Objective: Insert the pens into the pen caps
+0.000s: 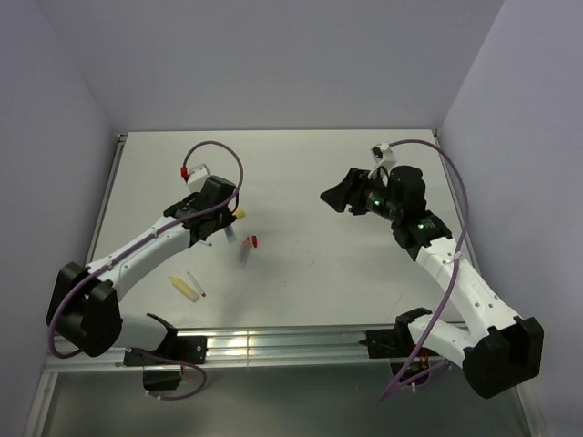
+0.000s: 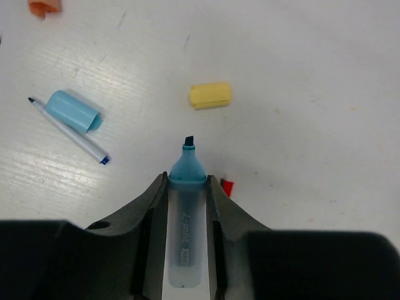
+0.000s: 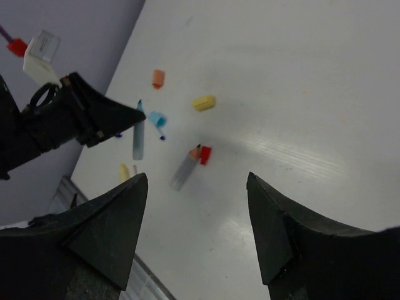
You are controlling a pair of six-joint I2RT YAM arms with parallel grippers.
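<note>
Above the white table [image 1: 319, 173], the right gripper [image 3: 196, 176] hung wide open, holding nothing. The left gripper [image 2: 186, 179] was clamped on the stubby, pale-bodied light-blue marker [image 2: 185, 215], whose chisel tip pointed to twelve o'clock in the wrist view. The stubby light-blue plastic cap [image 2: 74, 111] lay at ten o'clock from that tip, touching a thin white pen [image 2: 87, 147]. The step in hand looked like handing the marker to the right gripper. Next, the cap's mouth would need steadying and lining up with the tip.
</note>
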